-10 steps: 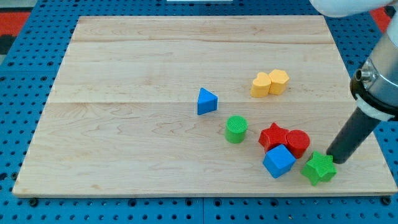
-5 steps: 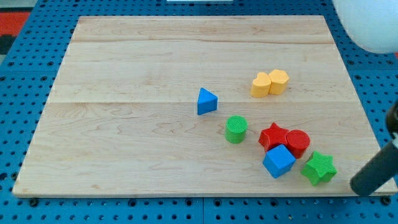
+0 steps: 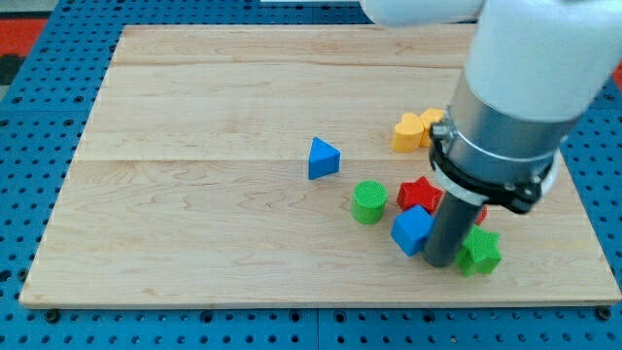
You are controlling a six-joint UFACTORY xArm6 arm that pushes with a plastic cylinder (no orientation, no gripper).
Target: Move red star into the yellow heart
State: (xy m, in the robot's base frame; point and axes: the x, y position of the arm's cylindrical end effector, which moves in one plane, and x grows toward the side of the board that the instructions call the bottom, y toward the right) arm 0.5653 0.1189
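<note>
The red star (image 3: pixel 418 193) lies at the lower right of the board, partly hidden by the arm. The yellow heart (image 3: pixel 408 131) sits above it, touching a yellow hexagon (image 3: pixel 432 118) that the arm mostly hides. My tip (image 3: pixel 439 262) rests just right of the blue cube (image 3: pixel 412 230) and left of the green star (image 3: pixel 479 253), below the red star. The red cylinder is hidden behind the rod.
A green cylinder (image 3: pixel 368 201) stands left of the red star. A blue triangle (image 3: pixel 323 158) lies near the board's middle. The wooden board (image 3: pixel 194 194) has its bottom edge close below my tip.
My tip has swung in from the board's lower right corner to between the blue cube and green star. The blue cube and red star shifted left and up; the green star moved left.
</note>
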